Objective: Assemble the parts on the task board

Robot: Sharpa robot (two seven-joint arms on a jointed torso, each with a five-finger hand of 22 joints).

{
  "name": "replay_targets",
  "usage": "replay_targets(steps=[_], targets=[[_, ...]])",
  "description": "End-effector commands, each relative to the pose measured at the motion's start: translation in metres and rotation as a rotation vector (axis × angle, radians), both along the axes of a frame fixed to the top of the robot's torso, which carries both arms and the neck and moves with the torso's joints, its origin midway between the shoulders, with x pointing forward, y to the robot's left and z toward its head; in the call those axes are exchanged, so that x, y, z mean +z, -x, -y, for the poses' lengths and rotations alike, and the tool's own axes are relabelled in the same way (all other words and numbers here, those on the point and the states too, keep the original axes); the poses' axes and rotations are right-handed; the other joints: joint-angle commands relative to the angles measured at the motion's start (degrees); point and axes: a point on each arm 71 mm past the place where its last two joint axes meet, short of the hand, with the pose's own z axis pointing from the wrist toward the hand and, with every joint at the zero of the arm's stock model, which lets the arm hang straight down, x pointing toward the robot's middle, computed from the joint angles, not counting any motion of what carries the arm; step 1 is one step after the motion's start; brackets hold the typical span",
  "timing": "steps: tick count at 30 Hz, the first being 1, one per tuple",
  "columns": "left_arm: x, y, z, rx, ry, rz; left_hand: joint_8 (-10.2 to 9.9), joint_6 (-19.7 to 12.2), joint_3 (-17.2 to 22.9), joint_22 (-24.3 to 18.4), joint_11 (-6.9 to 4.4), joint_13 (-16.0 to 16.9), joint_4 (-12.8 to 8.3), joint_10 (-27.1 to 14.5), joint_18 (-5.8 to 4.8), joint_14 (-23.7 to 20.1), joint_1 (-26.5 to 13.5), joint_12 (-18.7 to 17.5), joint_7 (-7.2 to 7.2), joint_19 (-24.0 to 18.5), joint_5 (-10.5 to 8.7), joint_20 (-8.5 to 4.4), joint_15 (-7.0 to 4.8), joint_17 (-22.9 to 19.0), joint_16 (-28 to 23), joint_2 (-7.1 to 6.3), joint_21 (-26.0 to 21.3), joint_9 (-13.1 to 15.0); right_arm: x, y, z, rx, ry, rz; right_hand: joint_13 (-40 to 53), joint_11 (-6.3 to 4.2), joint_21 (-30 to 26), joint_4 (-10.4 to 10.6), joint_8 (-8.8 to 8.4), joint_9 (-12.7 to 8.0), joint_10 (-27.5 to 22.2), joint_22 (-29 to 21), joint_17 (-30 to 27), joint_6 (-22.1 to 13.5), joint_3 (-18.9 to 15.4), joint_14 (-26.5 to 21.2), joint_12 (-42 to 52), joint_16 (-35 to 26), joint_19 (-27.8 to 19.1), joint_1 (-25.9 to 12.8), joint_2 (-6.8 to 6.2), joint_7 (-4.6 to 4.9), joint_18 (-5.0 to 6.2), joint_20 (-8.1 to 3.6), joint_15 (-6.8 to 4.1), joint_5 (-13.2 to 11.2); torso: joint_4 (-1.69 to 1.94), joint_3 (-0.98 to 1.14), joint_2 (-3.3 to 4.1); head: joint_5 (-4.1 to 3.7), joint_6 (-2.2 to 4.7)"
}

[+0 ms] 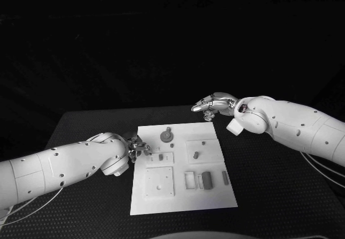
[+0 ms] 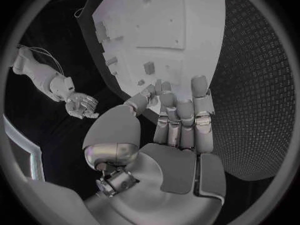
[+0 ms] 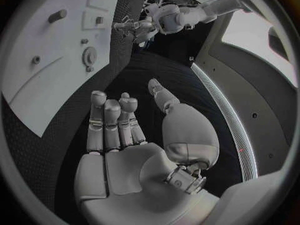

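Observation:
The white task board [image 1: 180,196] lies in the middle of the black table. On it I see a gear-shaped part [image 1: 167,135], a small peg [image 1: 195,155] and a dark block [image 1: 207,180] beside a slim piece [image 1: 225,178]. My left hand [image 1: 138,147] hovers at the board's left edge. Its fingers [image 2: 181,115] are pinched together over the board [image 2: 169,30] and most likely hold a small part. My right hand [image 1: 212,106] is just past the board's far right corner. Its fingers [image 3: 112,120] are partly bent, the thumb is apart, and the palm is empty. The right wrist view also shows the gear [image 3: 89,57].
Square raised plates [image 1: 159,181] and recesses cover the board's near left and middle. Black table [image 1: 280,189] surrounds the board on all sides. Each wrist view catches the other hand, the right hand [image 2: 80,105] and the left hand [image 3: 134,27].

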Motion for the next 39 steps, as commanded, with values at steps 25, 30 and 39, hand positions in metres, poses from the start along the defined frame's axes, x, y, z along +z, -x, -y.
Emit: replay_targets(steps=[25, 30, 39], targets=[[-0.010, -0.006, 0.006, -0.023, -0.059, -0.037, 0.3, 0.6, 1.4, 1.5, -2.71, 8.1, -1.1, -1.2, -0.12, 4.4, -0.6, 5.7, -0.12, 5.0, 0.34, -4.02, -4.22, 4.5, 3.0, 1.04, 4.0, 1.3, -0.001, 0.002, -0.002, 0.020, -0.001, -0.009, -0.1, -0.02, -0.2, 0.2, -0.29, -0.1, -0.4, 0.0, -0.1, 0.0, 0.3, 0.0, 0.3, 0.3, -0.1, -0.6, 0.12, 0.41, 0.67, 0.08, -0.34, 0.3, 0.02, 0.00, 0.03, -0.55, -0.55], [-0.013, -0.004, 0.009, -0.034, -0.061, -0.056, 0.3, 0.6, 1.4, 1.5, -2.72, 8.2, -1.0, -1.2, -0.13, 4.4, -0.8, 5.6, -0.13, 4.9, 0.34, -4.01, -4.23, 4.7, 2.9, 1.14, 4.2, 1.3, -0.001, 0.002, -0.002, 0.019, 0.000, -0.009, -0.1, -0.02, -0.2, 0.2, -0.29, -0.1, -0.4, 0.0, -0.1, 0.0, 0.3, 0.0, 0.3, 0.3, -0.1, -0.6, 0.11, 0.41, 0.67, 0.08, -0.34, 0.3, 0.07, 0.01, -0.02, -0.66, -0.58], [-0.014, -0.002, 0.011, -0.055, -0.075, -0.066, 0.2, 0.6, 1.4, 1.4, -2.72, 8.5, -1.0, -1.2, -0.12, 4.3, -1.0, 5.4, -0.13, 4.7, 0.34, -4.02, -4.23, 5.0, 2.7, 1.25, 4.4, 1.3, -0.001, 0.002, -0.001, 0.019, 0.000, -0.009, -0.1, -0.02, -0.2, 0.2, -0.29, -0.1, -0.4, 0.0, -0.1, 0.0, 0.4, 0.0, 0.3, 0.4, 0.0, -0.6, 0.12, 0.41, 0.67, 0.07, -0.34, 0.3, 0.05, -0.01, -0.04, -0.91, -0.75]])
